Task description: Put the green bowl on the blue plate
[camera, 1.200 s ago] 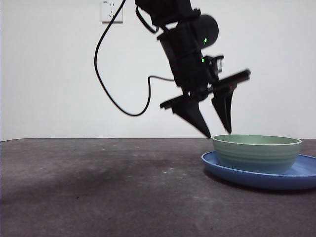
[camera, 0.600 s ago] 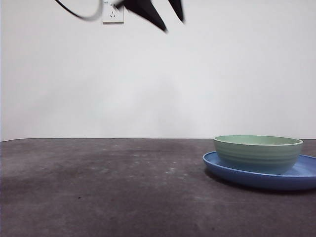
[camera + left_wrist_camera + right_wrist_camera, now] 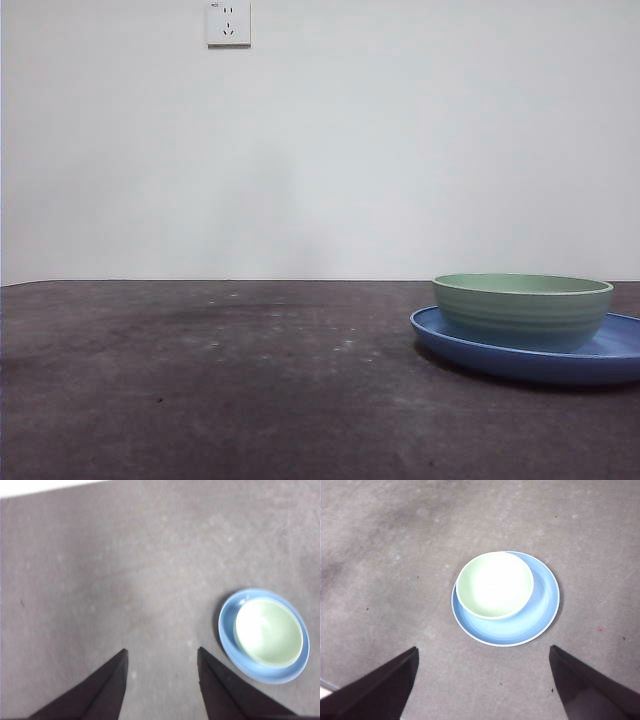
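The green bowl (image 3: 522, 306) stands upright on the blue plate (image 3: 610, 355) at the right of the dark table. It sits off-centre on the plate, toward one side of the rim, as the right wrist view shows: bowl (image 3: 494, 584), plate (image 3: 540, 612). My left gripper (image 3: 162, 656) is open and empty, high above the table, with the bowl (image 3: 268, 632) on the plate (image 3: 227, 630) off to one side. My right gripper (image 3: 482, 652) is open wide and empty, high above the bowl and plate. Neither gripper shows in the front view.
A white wall socket (image 3: 228, 22) is on the back wall. The dark grey table (image 3: 220, 380) stretches left of the plate. The table's far edge (image 3: 50, 487) shows in the left wrist view.
The arm that hung just left of the bowl has risen up and left, out of the front view. The bowl and plate have not moved.
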Tool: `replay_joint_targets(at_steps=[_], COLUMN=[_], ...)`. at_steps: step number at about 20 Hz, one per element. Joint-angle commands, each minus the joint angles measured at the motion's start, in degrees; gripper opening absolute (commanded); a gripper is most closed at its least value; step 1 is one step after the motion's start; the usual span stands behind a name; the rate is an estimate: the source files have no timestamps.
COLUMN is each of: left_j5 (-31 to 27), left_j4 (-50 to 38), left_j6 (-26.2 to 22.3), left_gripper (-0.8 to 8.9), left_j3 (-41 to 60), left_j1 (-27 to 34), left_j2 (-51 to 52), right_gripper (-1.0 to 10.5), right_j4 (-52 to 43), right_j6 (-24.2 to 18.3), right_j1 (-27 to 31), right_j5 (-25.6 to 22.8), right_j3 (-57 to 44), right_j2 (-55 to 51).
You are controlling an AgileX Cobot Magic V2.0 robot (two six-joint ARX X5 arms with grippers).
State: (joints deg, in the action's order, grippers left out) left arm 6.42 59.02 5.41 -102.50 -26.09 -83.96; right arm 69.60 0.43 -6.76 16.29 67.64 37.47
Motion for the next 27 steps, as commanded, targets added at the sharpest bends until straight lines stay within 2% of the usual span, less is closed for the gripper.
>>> replay_joint_targets(at_steps=[1, 5, 7, 11, 14, 19, 20, 23, 27], left_j5=[5.6, 19.2, 22.6, 26.5, 31.5, 32.2, 32.2, 32.2, 32.2], left_j4=[-5.0, -8.2, -7.6, -7.9, -7.8, -7.7, -7.7, -7.8, -7.6], left_j6=[-0.7, -2.6, -5.0, -6.6, -8.9, -8.9, -8.9, -9.1, -10.0], left_gripper=[2.24, 2.23, 2.22, 2.21, 2.21, 2.21, 2.21, 2.21, 2.21], left_j3=[11.9, 26.1, 31.2, 39.9, 42.5, 42.5, 42.5, 42.5, 42.5], left_j1=[-0.4, -1.1, -1.5, -1.7, -1.7, -1.7, -1.7, -1.7, -1.7], left_j2=[7.2, 16.5, 20.3, 26.2, 28.1, 28.2, 28.2, 28.2, 28.2], right_gripper=[4.2, 4.2, 4.2, 4.2, 4.2, 4.2, 4.2, 4.2, 4.2], right_j4=[-0.6, -0.6, -0.5, -0.4, -0.3, -0.2, -0.2, -1.0, -9.8], right_j6=[0.0, 0.0, 0.3, 0.7, 1.7, 4.6, 5.9, 8.2, 9.7], right_j1=[-0.3, -0.3, -0.3, -0.3, -0.3, -0.3, -0.3, -0.2, 0.0], right_j5=[-0.1, -0.1, 0.0, 0.1, 0.2, 0.0, -1.1, -8.8, -8.4], right_j3=[0.9, 0.9, 0.9, 0.9, 0.6, 0.5, 0.5, -0.2, -5.7], right_j2=[0.2, 0.3, 0.3, 0.3, 0.3, 0.3, 0.8, 3.4, 8.5])
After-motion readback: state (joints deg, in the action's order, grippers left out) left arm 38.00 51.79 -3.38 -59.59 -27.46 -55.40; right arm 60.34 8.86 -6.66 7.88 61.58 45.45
